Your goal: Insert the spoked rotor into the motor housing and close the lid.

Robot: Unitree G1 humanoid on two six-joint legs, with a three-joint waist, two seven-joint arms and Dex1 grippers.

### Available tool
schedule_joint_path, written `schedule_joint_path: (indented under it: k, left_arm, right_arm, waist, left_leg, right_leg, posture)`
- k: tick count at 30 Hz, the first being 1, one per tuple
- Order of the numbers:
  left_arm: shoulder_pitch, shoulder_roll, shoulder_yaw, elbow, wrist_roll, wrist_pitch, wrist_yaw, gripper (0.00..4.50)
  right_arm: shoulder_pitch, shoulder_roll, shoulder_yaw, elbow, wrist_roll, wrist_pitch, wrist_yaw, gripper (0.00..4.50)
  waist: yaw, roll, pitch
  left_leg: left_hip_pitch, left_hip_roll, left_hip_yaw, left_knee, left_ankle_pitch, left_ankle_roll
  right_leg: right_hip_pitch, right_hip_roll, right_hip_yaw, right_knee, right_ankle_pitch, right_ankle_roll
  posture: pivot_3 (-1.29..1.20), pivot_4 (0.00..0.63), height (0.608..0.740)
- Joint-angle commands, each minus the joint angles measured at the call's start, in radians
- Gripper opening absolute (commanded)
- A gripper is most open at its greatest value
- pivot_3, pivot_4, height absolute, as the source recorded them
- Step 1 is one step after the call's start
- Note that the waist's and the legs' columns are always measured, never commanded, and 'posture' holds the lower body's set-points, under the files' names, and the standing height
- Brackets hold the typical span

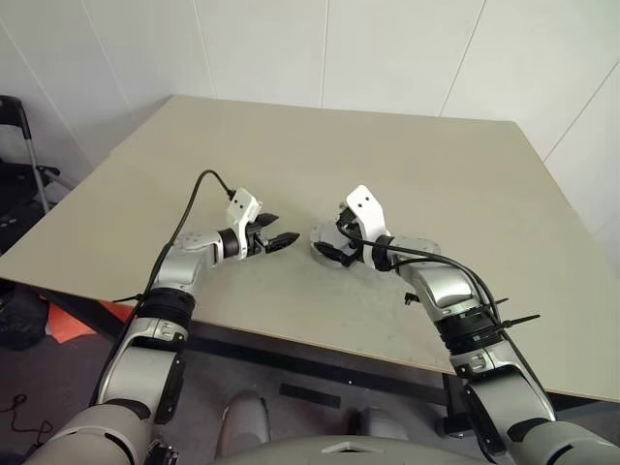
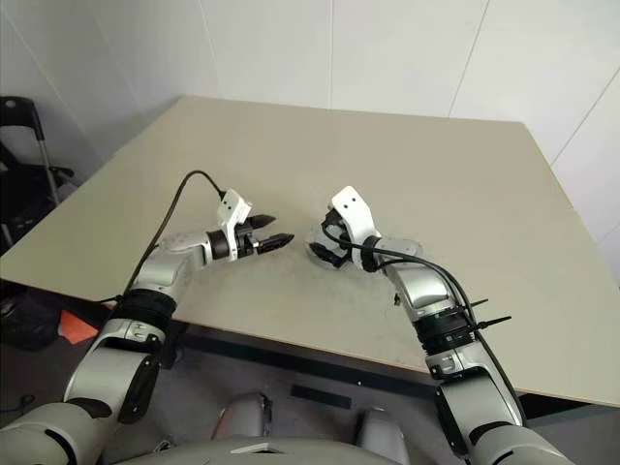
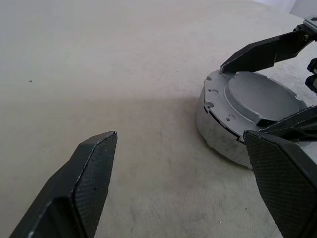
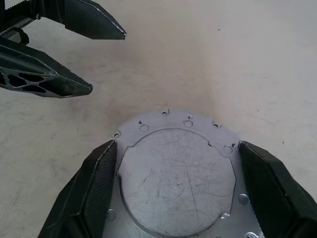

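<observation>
My right gripper (image 4: 176, 163) stood spread over the motor housing (image 4: 177, 168), one finger (image 4: 96, 188) at each side of its grey lid; whether they pressed it I could not tell. The housing sat mid-table (image 1: 291, 145). My left gripper (image 1: 279, 240) hung spread and empty just to its left.

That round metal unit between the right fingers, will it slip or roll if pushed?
The motor housing looks like rigid metal, probably heavy for its size. Lying flat on the table, it should slide, not roll. Its smooth side wall may slip between the right gripper fingers.
</observation>
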Motion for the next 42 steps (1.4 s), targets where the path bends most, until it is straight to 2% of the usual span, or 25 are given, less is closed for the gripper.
schedule_joint_path:
  k: [1,10,35,41,42]
  left_arm:
    - [-0.021,0.012,0.007,-0.041,-0.005,0.0,-0.005,4.33]
    - [-0.018,0.014,0.008,-0.043,-0.005,-0.001,-0.003,4.33]
    - [-0.016,0.011,0.009,-0.05,-0.007,0.002,0.001,4.33]
    - [-0.039,-0.075,0.033,-0.088,-0.091,0.13,0.018,4.33]
    - [-0.048,-0.093,0.039,-0.086,-0.1,0.15,0.032,4.14]
  right_arm:
    - [-0.006,0.002,-0.021,-0.005,-0.003,-0.01,-0.007,3.2]
    - [-0.004,-0.029,-0.04,-0.066,0.019,0.022,0.027,3.19]
    - [0.037,-0.091,0.029,-0.024,-0.034,0.014,0.067,3.19]
    - [0.034,-0.09,0.036,-0.018,-0.037,0.015,0.058,3.19]
    - [0.033,-0.09,0.036,-0.018,-0.038,0.015,0.057,3.19]
  waist:
    - [0.0,0.0,0.0]
    - [0.002,0.0,0.0]
    - [0.013,0.0,0.0]
    - [0.013,0.0,0.0]
    - [0.014,0.0,0.0]
  left_leg:
    - [0.0,0.0,0.0,0.0,0.0,0.0]
    - [-0.001,0.0,0.0,0.0,0.0,0.0]
    - [-0.002,-0.001,0.0,-0.001,-0.001,0.002]
    - [0.0,-0.001,0.0,-0.001,-0.001,0.002]
    - [0.0,-0.002,0.0,0.0,-0.001,0.002]
  right_leg:
    - [0.0,0.0,0.0,0.0,0.0,0.0]
    - [0.0,0.0,0.0,-0.001,0.0,0.0]
    - [0.004,-0.001,-0.001,-0.007,0.0,0.0]
    - [0.006,-0.001,-0.001,-0.007,0.0,0.0]
    - [0.006,-0.002,-0.001,-0.007,0.0,0.0]
  posture:
    - [0.0,0.0,0.74]
    - [0.0,0.0,0.74]
    - [0.0,0.0,0.74]
    - [0.0,0.0,0.74]
    - [0.0,0.0,0.74]
